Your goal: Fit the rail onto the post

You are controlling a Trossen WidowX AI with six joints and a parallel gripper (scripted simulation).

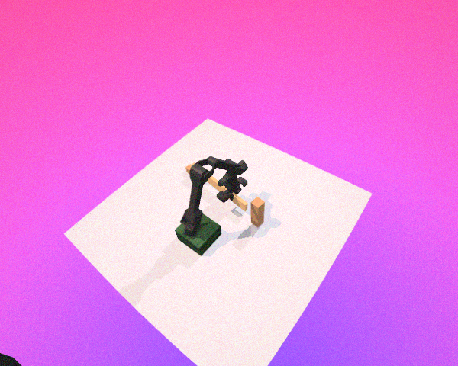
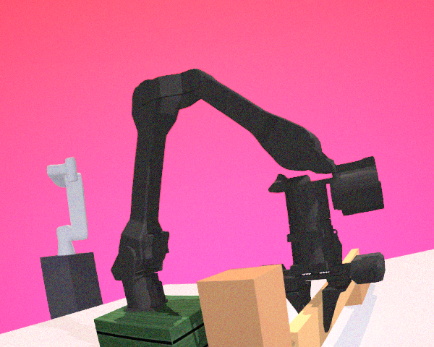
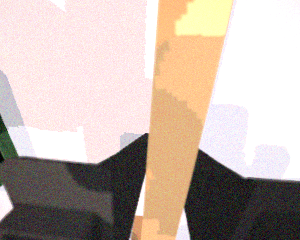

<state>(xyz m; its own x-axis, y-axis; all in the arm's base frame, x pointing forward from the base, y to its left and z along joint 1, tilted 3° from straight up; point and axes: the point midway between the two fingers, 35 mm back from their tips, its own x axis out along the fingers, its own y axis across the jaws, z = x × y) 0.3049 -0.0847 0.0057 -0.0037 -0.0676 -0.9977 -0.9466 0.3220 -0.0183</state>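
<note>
The long light-wood rail runs between the fingers of my gripper, which is shut on it. Its near end is off the table and faces the short wooden post. In the top view a small gap shows between rail end and post. The far end is at the low footboard block; its seating in the bracket is too small to tell. Pegs and holes cannot be made out, nor whether the rail is exactly level.
The arm stands on a green base block, left of the rail and post in the exterior view. A grey arm on a dark pedestal stands in the background. The white table top carries shadows.
</note>
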